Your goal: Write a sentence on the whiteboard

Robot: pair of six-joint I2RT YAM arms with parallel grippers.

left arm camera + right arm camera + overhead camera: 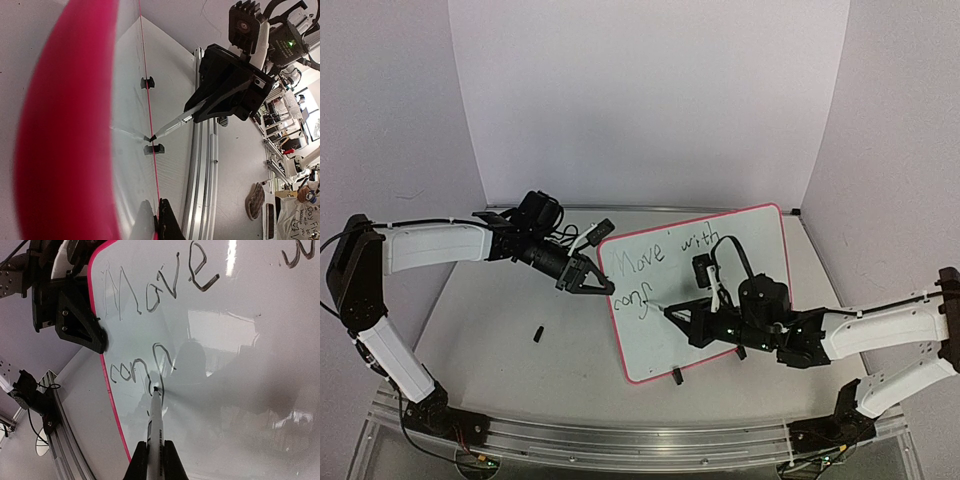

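The whiteboard (760,250) stands tilted on the table, white with a thin pink-red rim. The sentence (655,255) reads "Move with" in the upper row and "conf" (135,371) below it. My right gripper (682,315) is shut on a black-tipped white marker (156,415), whose tip touches the board at the middle of the "f". In the right wrist view the marker runs up between the fingers (170,462). My left gripper (602,284) is shut on the board's left edge; its dark finger (170,220) lies against the rim (65,150). The marker tip (152,137) shows edge-on there.
A small black cap (537,331) lies on the table left of the board. Two black clip feet (676,376) hold the board's lower edge. An aluminium rail (640,440) runs along the near edge. White backdrop panels (640,100) close off the back and sides.
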